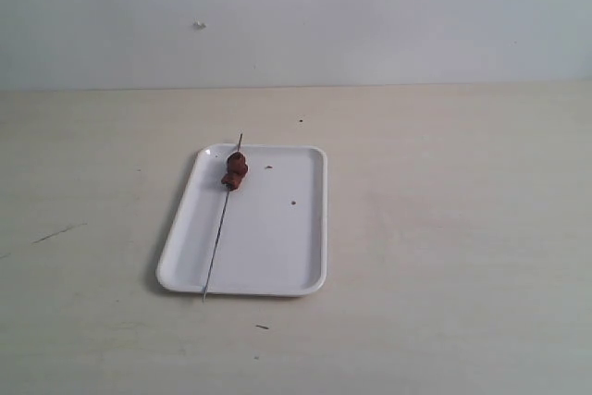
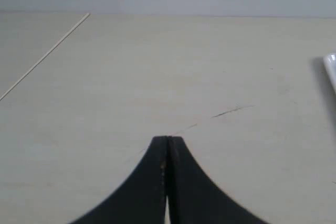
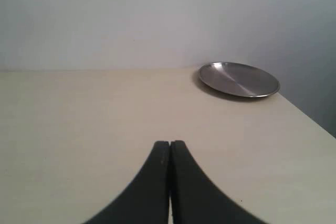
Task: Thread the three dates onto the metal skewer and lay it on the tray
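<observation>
Three dates (image 1: 234,171) sit bunched together as one dark reddish-brown clump on the metal skewer (image 1: 220,228), just left of the middle of the exterior frame. That thin rod lies slanted across the left part of the tray (image 1: 277,256), its upper tip poking past the far rim and its lower tip reaching over the near rim onto the desk (image 1: 444,228). The clump sits close to the rod's upper end, resting on the white tray floor near its upper left corner. A few tiny dark specks dot the tray and the pale desk around it.

No arm shows in the exterior view. In the left wrist view the left tool (image 2: 167,139) has its two black fingers pressed together with nothing between them, above bare desk; a sliver of the tray's white rim shows at the right edge of that frame. In the right wrist view the right tool (image 3: 170,142) is likewise pressed together and holds nothing, and a round metal plate (image 3: 239,79) lies on the desk in the upper right of that frame.

No brand, label or writing can be read anywhere.
</observation>
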